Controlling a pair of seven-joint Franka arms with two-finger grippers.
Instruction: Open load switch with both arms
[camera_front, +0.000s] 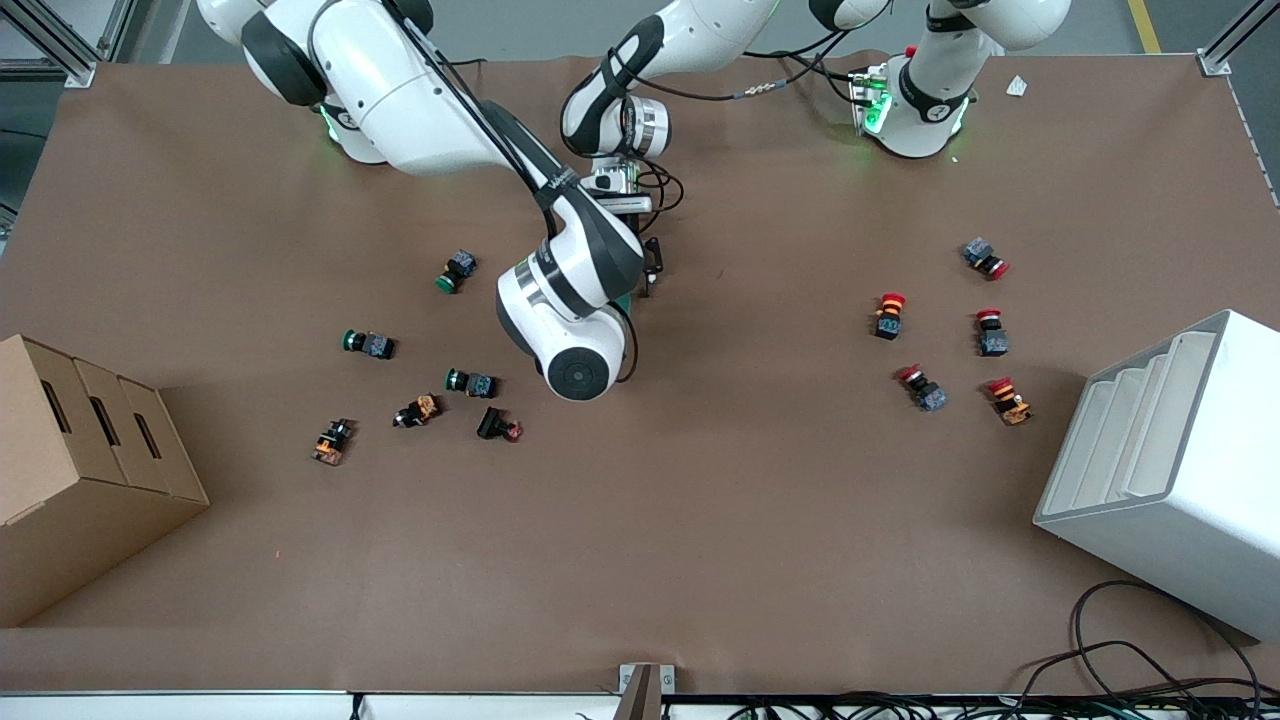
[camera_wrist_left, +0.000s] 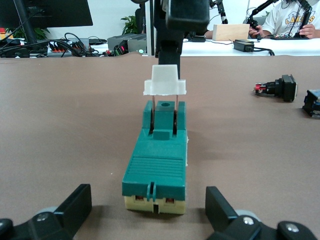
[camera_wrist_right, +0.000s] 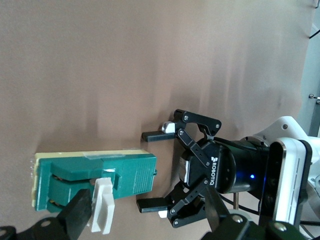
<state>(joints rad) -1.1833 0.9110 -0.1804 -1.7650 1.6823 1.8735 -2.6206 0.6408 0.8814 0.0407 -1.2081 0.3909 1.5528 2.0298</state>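
The load switch is a dark green block on a cream base, lying mid-table; in the front view only a green sliver shows beneath the right arm's wrist. Its white tab stands raised on two thin metal blades. My left gripper is open and low, its fingers on either side of the switch's end without touching. My right gripper is open over the switch, with one finger right beside the white tab. The right wrist view also shows the left gripper at the block's end.
Several green-capped push buttons lie toward the right arm's end, several red-capped ones toward the left arm's end. A cardboard box and a white bin stand at the table's ends. Cables trail by the front edge.
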